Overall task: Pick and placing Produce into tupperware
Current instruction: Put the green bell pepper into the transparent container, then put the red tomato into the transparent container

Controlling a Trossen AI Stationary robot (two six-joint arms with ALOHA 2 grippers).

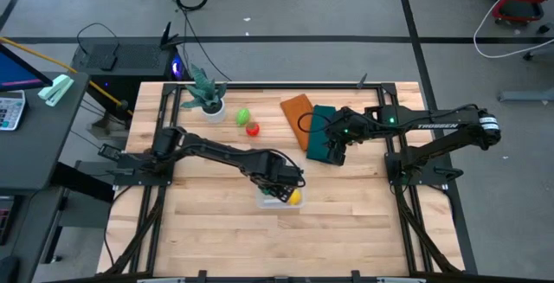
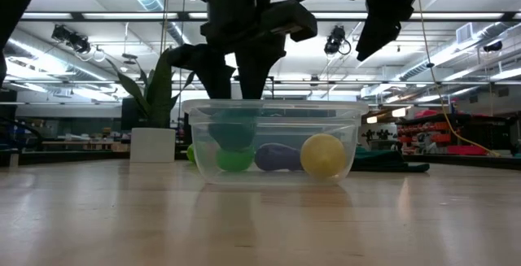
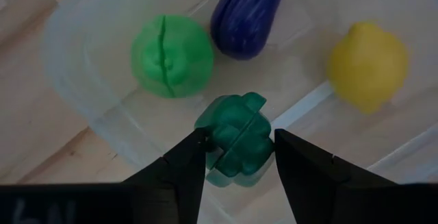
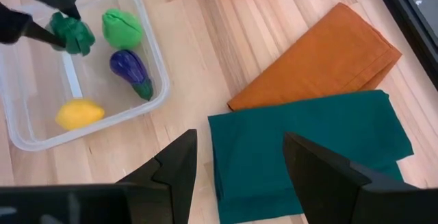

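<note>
The clear tupperware (image 1: 279,203) stands near the table's middle. My left gripper (image 3: 237,142) hangs over it from above, opening on a dark green toy vegetable (image 3: 236,138). On the container floor lie a light green piece (image 3: 171,54), a purple one (image 3: 248,13) and a yellow lemon (image 3: 367,63). The low view shows the dark green piece (image 2: 232,132) inside the walls, above the light green one (image 2: 234,160). Another light green fruit (image 1: 243,116) and a red one (image 1: 253,129) rest on the table by the plant. My right gripper (image 4: 239,142) hovers open over the dark green cloth (image 4: 308,142). My left gripper is releasing the dark green vegetable from between its two fingers, one on each side of its lumpy body (image 3: 212,145). The fingers (image 3: 287,148) come from above, pointing down into the container. The piece sits inside the walls, seemingly clear of the floor.
A potted plant in a white pot (image 1: 208,101) stands at the far left of the table. An orange cloth (image 1: 299,114) and the dark green cloth (image 1: 322,140) lie folded right of the loose fruit. Bare wood lies toward the near edge.
</note>
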